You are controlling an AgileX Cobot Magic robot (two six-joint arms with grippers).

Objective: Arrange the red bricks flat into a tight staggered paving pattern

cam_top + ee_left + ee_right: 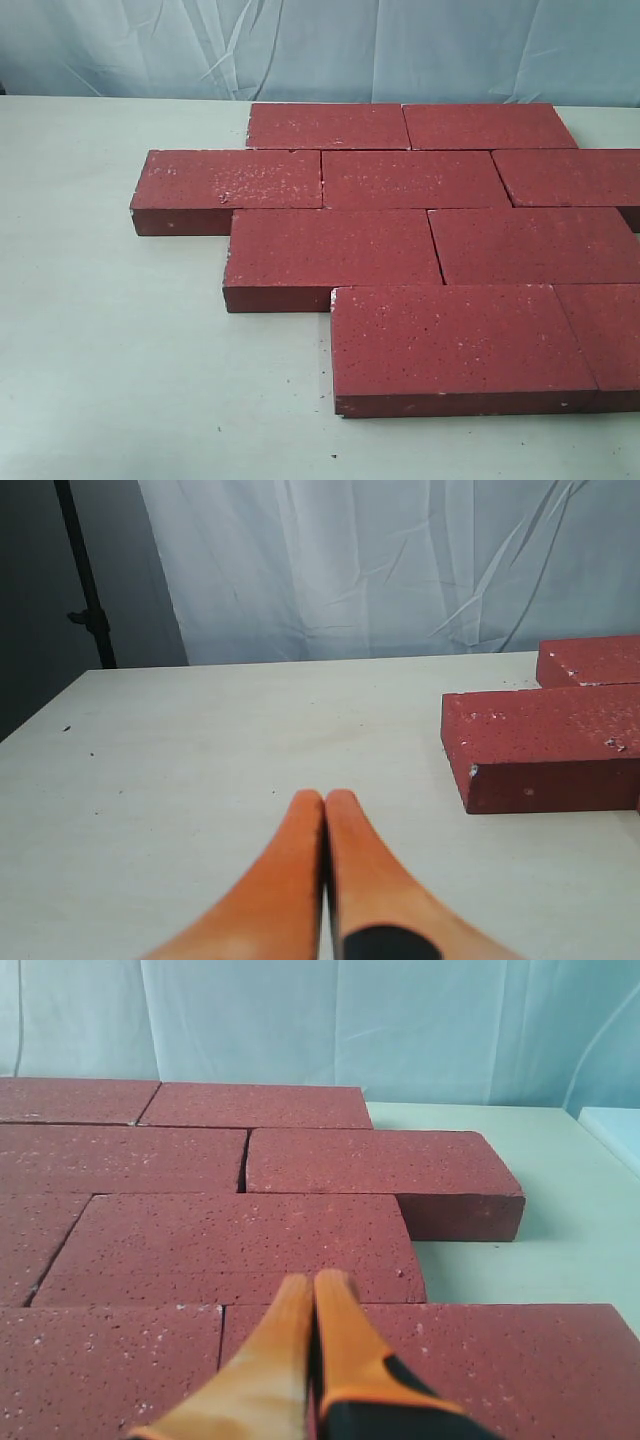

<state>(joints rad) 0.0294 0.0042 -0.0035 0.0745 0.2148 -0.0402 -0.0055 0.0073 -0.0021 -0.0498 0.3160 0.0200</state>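
From where I stand, the flat rectangular dark-red paving bricks (pixel 415 180) look like pressed concrete or clay. They are matt, rough and grainy, with small white specks and some pale chipped edges. The pale cream table top (pixel 100 350) under them is smooth and matt, with a faint wood-like grain. Behind hangs a thin whitish cloth curtain (pixel 150 45), soft and creased. The left gripper (pixel 325 798) and the right gripper (pixel 313 1282) have smooth orange fingers (pixel 290 880), plastic-looking with a slight sheen, and black matt parts.
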